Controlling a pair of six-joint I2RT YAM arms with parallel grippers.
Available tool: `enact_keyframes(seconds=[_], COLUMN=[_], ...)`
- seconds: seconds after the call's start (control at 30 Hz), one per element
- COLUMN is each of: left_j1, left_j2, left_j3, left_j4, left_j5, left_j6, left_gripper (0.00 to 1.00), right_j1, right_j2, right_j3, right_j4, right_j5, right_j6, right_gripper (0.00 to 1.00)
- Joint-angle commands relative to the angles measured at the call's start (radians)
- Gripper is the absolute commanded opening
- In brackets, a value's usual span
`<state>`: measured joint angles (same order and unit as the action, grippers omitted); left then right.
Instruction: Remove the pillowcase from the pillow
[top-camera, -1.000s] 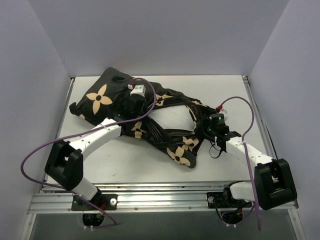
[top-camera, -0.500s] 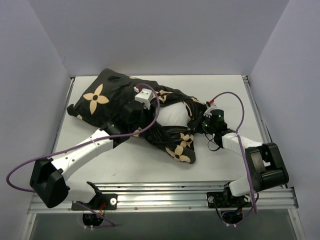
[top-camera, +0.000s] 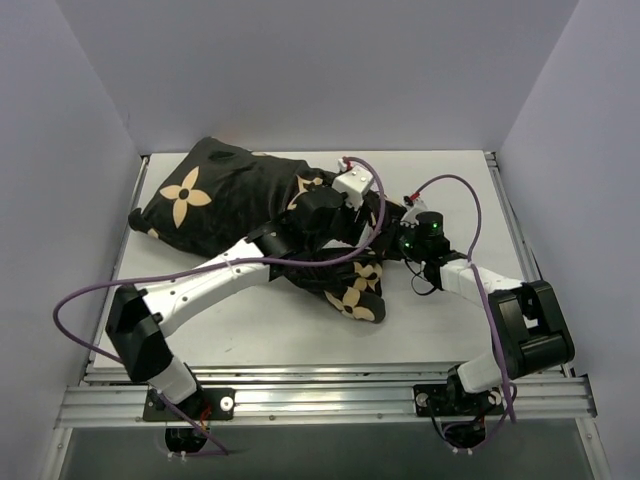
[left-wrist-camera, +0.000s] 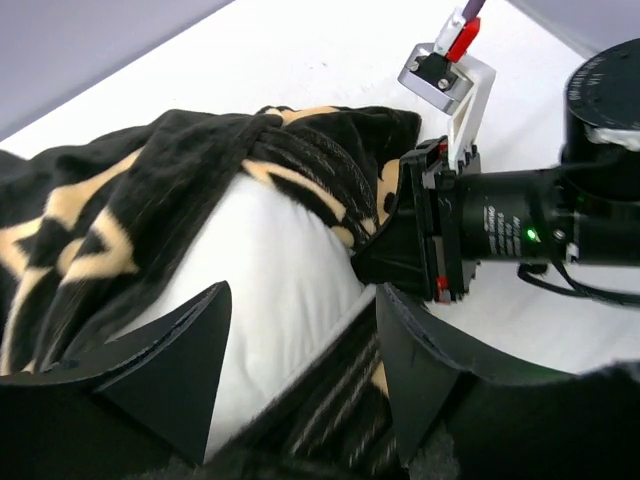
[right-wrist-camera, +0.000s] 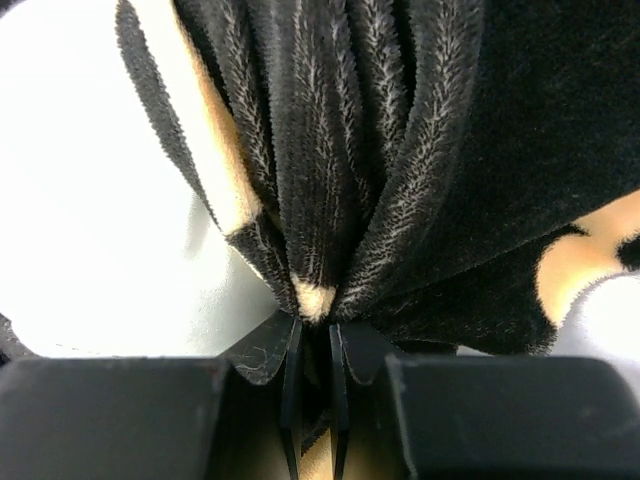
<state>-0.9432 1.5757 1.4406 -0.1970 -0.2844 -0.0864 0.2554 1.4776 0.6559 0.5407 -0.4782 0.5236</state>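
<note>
The black pillowcase (top-camera: 215, 200) with tan flowers lies from the far left to the table's middle, bulging over the pillow. In the top view the pillow is hidden by the fabric and my left arm. In the left wrist view the white pillow (left-wrist-camera: 270, 265) shows bare at the case's opening, with the pillowcase (left-wrist-camera: 150, 190) bunched behind it. My left gripper (top-camera: 366, 226) is open, and its fingers (left-wrist-camera: 185, 365) straddle the bare pillow and the case's hem just above them. My right gripper (top-camera: 398, 244) is shut on a bunched edge of the pillowcase (right-wrist-camera: 330, 150), with its jaws (right-wrist-camera: 315, 335) pinching the fabric.
The right gripper's body (left-wrist-camera: 510, 220) lies just right of my left fingers, very close. Purple cables loop over both arms (top-camera: 455, 190). White walls enclose the table on three sides. A metal rail (top-camera: 320, 385) runs along the near edge.
My left arm has swung right over the pillow until its gripper is next to the right gripper. The right gripper has shifted slightly left and away, still holding the fabric. The case has bunched together.
</note>
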Motion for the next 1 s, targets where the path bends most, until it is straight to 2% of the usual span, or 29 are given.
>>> enact_keyframes(seconds=[0.0,0.03,0.07,0.27,0.43,0.6,0.73,0.8,0.83,0.9,0.93,0.97], left_j1=[0.003,0.003,0.003,0.011,0.041,0.053,0.057,0.066,0.069,0.084,0.089,0.092], left_j2=[0.11,0.128,0.167,0.302,0.343,0.389,0.423,0.434,0.437,0.434,0.431,0.419], left_j3=[0.105,0.124,0.153,0.256,0.248,0.25,0.244,0.236,0.231,0.218,0.212,0.199], left_j4=[-0.064,-0.071,-0.085,-0.18,-0.185,-0.197,-0.194,-0.183,-0.179,-0.173,-0.17,-0.168], left_j5=[-0.013,-0.013,-0.012,-0.078,-0.104,-0.095,-0.096,-0.091,-0.09,-0.079,-0.075,-0.073], left_j6=[0.039,0.043,0.051,0.16,0.189,0.194,0.178,0.16,0.152,0.133,0.125,0.12], left_gripper=[0.7,0.76,0.78,0.8,0.82,0.88,0.87,0.81,0.67,0.47,0.16,0.04], right_j1=[0.018,0.018,0.018,0.019,0.018,0.024,0.039,0.054,0.059,0.065,0.067,0.065], right_j2=[-0.031,-0.034,-0.036,-0.039,-0.049,-0.059,-0.066,-0.071,-0.073,-0.079,-0.08,-0.082], right_j3=[0.056,0.057,0.06,0.054,0.053,0.048,0.054,0.06,0.06,0.063,0.063,0.067], right_j4=[0.013,0.008,-0.001,0.002,-0.008,-0.012,-0.03,-0.039,-0.044,-0.053,-0.061,-0.065], right_j5=[-0.019,-0.014,-0.008,-0.008,0.003,0.003,0.013,0.024,0.027,0.048,0.056,0.065], right_j6=[-0.03,-0.034,-0.036,-0.036,-0.046,-0.046,-0.056,-0.06,-0.065,-0.066,-0.065,-0.066], right_gripper=[0.0,0.0,0.0,0.0,0.0,0.0,0.0,0.0,0.0,0.0,0.0,0.0])
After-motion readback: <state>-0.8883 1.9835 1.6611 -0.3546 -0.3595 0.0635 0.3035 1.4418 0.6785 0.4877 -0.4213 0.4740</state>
